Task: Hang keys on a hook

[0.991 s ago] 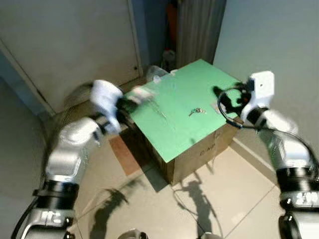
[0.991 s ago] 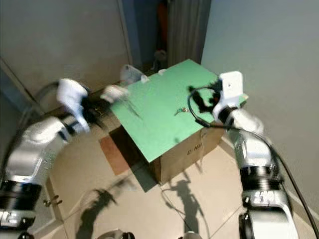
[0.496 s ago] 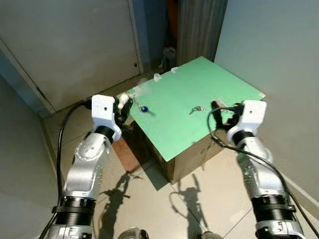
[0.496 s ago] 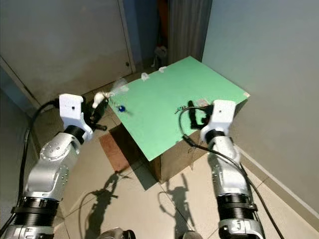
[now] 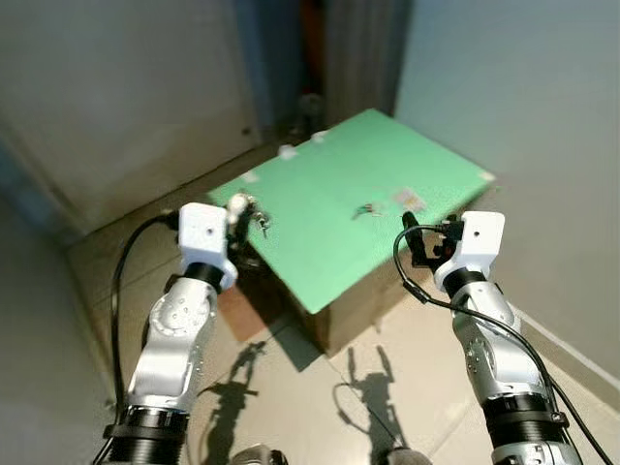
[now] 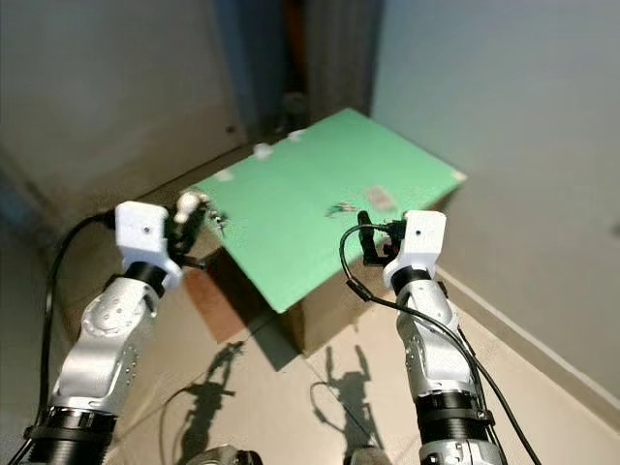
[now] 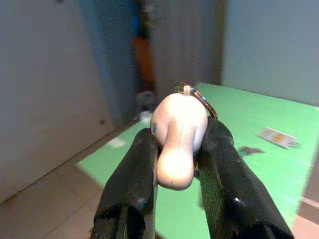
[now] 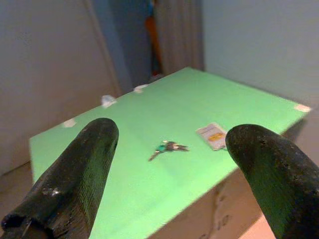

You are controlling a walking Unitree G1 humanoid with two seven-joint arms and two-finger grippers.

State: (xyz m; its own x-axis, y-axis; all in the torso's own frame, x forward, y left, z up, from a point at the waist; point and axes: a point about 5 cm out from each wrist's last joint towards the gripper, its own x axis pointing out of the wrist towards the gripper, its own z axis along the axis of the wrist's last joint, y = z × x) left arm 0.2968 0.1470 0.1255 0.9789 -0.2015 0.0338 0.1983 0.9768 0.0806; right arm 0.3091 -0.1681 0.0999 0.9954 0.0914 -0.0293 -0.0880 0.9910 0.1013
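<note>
A: Keys?
B: A small bunch of keys (image 8: 168,146), one with a green head, flat on the green counter (image 5: 320,203), toward its right half. Just beside them lies a pale card (image 8: 214,136) with an orange mark.

A: Left end effector?
B: The left end effector (image 7: 175,149) is closed on a pale, rounded fob (image 7: 178,144), pinched between both black fingers (image 7: 130,184). A metal ring (image 7: 197,94) sticks out at the fob's far end. In the head view it hovers at the counter's left edge, something small dangling from it; too blurred to tell what.

A: Right end effector?
B: The right end effector (image 8: 172,164) is spread wide and holds nothing. It sits at the counter's near right edge, pointed toward the keys, well apart from them.

A: Surface?
B: A green sheet on top of a cardboard box (image 5: 363,305), turned corner-on to the robot. Small white bits (image 8: 107,100) lie along the far edge.

A: Room?
B: Pale tiled floor (image 5: 320,387) carrying the arms' shadows. Grey wall (image 5: 513,87) to the right, light panelled wall or door (image 5: 126,97) to the left, a dim gap behind with a grey curtain (image 5: 360,48) and something orange.
</note>
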